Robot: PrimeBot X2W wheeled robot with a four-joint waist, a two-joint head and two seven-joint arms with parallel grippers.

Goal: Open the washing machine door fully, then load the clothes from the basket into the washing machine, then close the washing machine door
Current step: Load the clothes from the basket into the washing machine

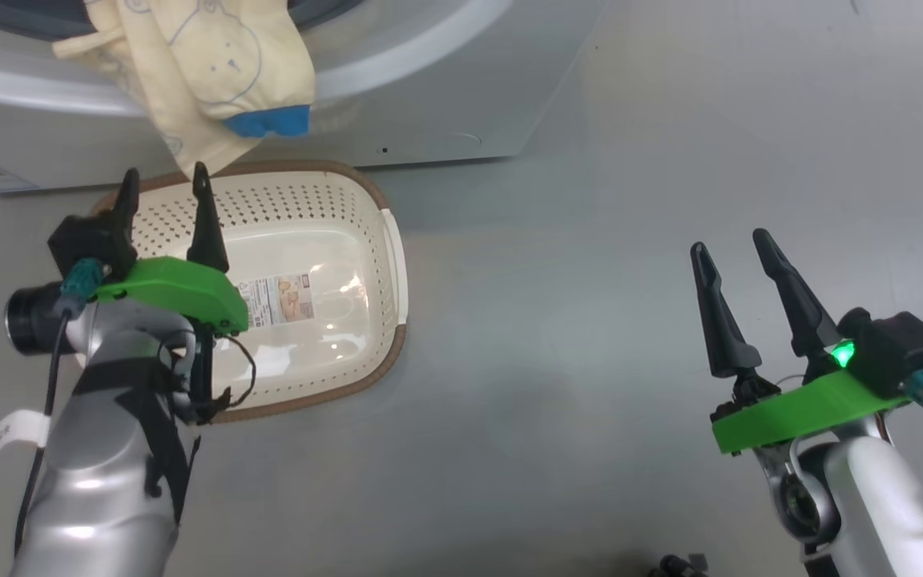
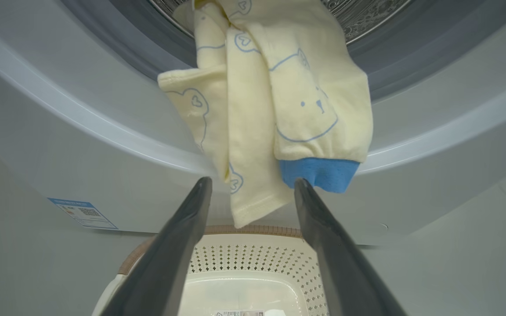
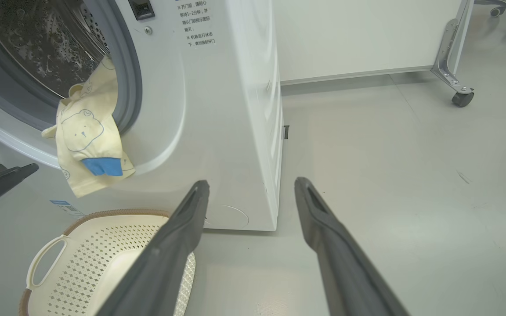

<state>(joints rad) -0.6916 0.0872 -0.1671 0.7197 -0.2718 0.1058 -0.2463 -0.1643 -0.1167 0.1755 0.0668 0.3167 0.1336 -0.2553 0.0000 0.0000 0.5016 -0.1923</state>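
Observation:
Pale yellow clothes (image 1: 213, 72) with blue bear outlines and a blue cuff hang out of the washing machine (image 1: 445, 104) mouth over its white front rim. In the left wrist view the clothes (image 2: 279, 101) drape from the steel drum down past the grey gasket. The cream basket (image 1: 349, 200) stands on the floor below, nothing in it but its label. My left gripper (image 1: 165, 184) is open over the basket's far edge, just under the hanging cloth (image 2: 244, 206), holding nothing. My right gripper (image 1: 738, 244) is open above bare floor to the right. The door is out of view.
Grey floor (image 1: 590, 320) stretches between basket and right gripper. The right wrist view has the machine's right side (image 3: 257, 131), a white wall panel (image 3: 358, 35) behind it, and a wheeled metal leg (image 3: 455, 79) at the far right.

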